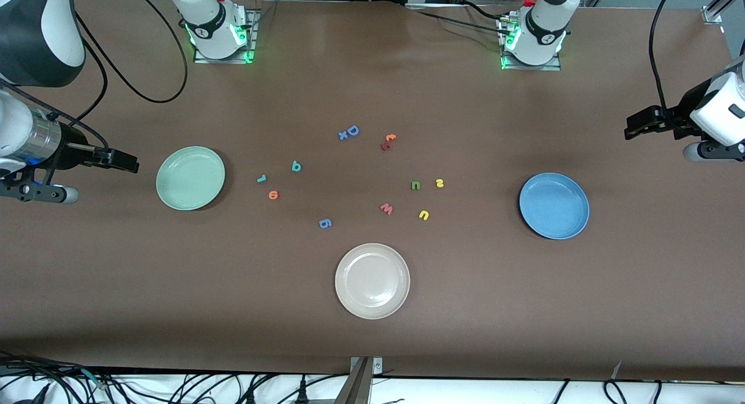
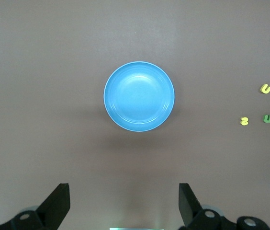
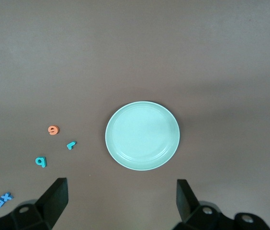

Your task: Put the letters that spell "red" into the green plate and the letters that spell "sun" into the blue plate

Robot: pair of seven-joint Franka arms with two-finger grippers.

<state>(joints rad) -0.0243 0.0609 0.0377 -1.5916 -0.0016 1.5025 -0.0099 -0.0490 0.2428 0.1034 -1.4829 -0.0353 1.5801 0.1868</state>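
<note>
The teal "r" [image 1: 262,179], orange "e" [image 1: 273,195] and teal "b" [image 1: 296,166] lie on the table beside the green plate [image 1: 191,178]. The green "n" [image 1: 415,185], yellow "s" [image 1: 439,183] and yellow "u" [image 1: 424,215] lie toward the blue plate [image 1: 554,205]. Both plates hold nothing. My right gripper [image 1: 119,159] hangs open and empty at the right arm's end of the table, with the green plate [image 3: 142,135] in its wrist view. My left gripper [image 1: 640,124] hangs open and empty at the left arm's end, with the blue plate [image 2: 139,96] in its wrist view.
A beige-white plate [image 1: 372,280] sits nearest the front camera. Other loose letters lie in the middle: a blue "g" [image 1: 325,223], a pinkish "w" [image 1: 386,208], a blue "D" [image 1: 353,130] with a small "x", and an orange "t" [image 1: 390,138].
</note>
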